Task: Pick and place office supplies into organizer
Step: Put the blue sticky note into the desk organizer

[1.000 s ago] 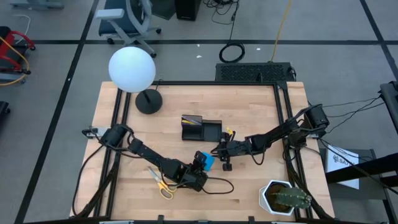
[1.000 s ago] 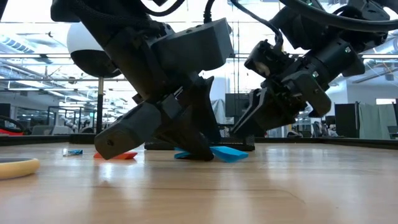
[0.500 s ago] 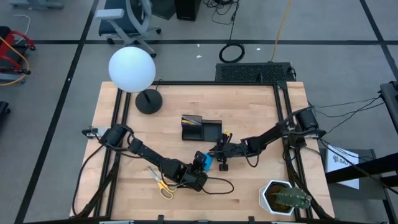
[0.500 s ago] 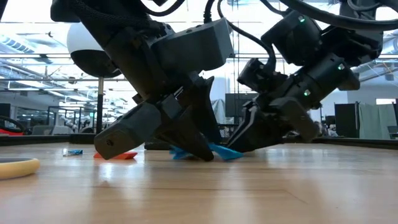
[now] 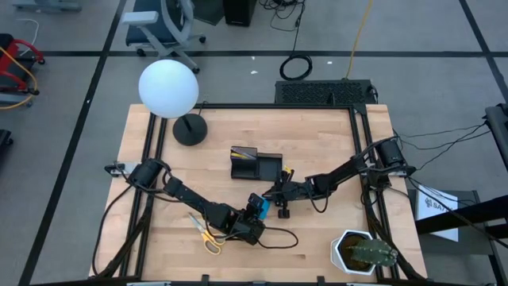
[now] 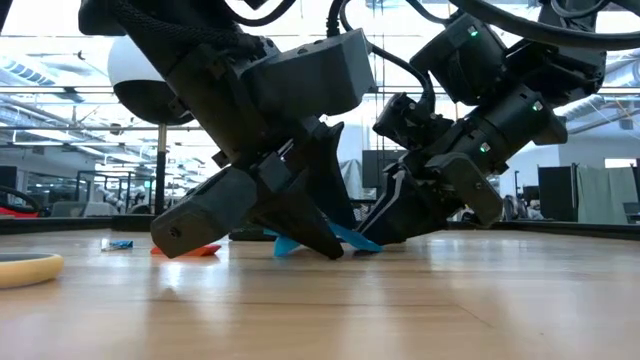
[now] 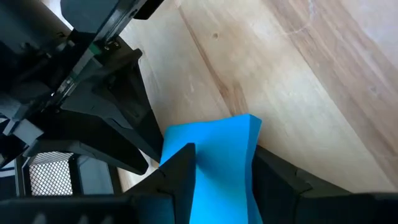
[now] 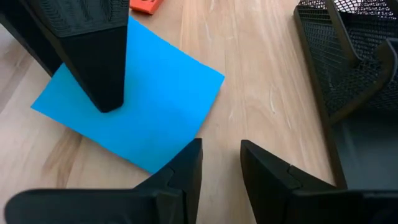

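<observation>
My left gripper (image 7: 221, 177) jaws grip the blue pad (image 7: 217, 155) at lower centre of the bench (image 5: 317, 238). My right gripper (image 8: 221, 165) jaws stand slightly open beside it, near the organizer (image 5: 255, 164).

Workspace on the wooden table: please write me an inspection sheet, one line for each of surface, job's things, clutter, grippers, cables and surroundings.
Surface: wooden table, bare wood in front.
Job's things: black organizer at centre; blue square pad tilted between the left gripper's fingers; yellow-handled scissors near the front left; red piece beside the pad.
Clutter: white globe lamp at back left; potted cactus at front right.
Grippers: left gripper fingers straddle the pad's edge; right gripper open, low beside the pad.
Cables: black cable looped by the left arm.
Surroundings: office chair on the floor.
</observation>
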### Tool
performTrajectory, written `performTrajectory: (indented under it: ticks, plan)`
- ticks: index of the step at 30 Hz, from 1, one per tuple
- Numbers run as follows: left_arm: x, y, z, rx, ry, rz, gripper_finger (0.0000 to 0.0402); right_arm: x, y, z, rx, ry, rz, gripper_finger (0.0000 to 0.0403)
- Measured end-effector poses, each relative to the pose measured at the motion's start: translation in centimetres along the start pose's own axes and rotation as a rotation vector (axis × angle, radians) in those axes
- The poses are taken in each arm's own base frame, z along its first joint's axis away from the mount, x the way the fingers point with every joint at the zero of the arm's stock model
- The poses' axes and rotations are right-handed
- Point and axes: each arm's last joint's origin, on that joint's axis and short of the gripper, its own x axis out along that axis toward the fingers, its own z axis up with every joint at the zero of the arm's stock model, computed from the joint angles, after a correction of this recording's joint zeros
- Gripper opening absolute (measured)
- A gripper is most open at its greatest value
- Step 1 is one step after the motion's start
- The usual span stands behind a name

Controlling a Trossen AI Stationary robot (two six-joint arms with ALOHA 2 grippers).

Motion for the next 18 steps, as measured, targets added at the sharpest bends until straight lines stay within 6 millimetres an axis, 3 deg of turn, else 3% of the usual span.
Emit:
performTrajectory:
  ticks: [4, 9, 18]
  plan:
    - [0.04, -0.03, -0.06, 0.007, 0.006, 0.003, 0.0109, 0.00, 0.01, -0.01, -0.001, 0.001, 0.001, 0.0105]
    - [0.08, 0.04, -0.13, 0.007, 0.016, 0.025, 0.0020, 0.00, 0.02, -0.02, -0.001, 0.002, 0.002, 0.0105]
    - [-0.23, -0.30, 0.03, 0.016, 0.017, 0.048, 0.0008, -0.16, 0.01, 0.12, 0.005, 0.000, 0.006, 0.0105]
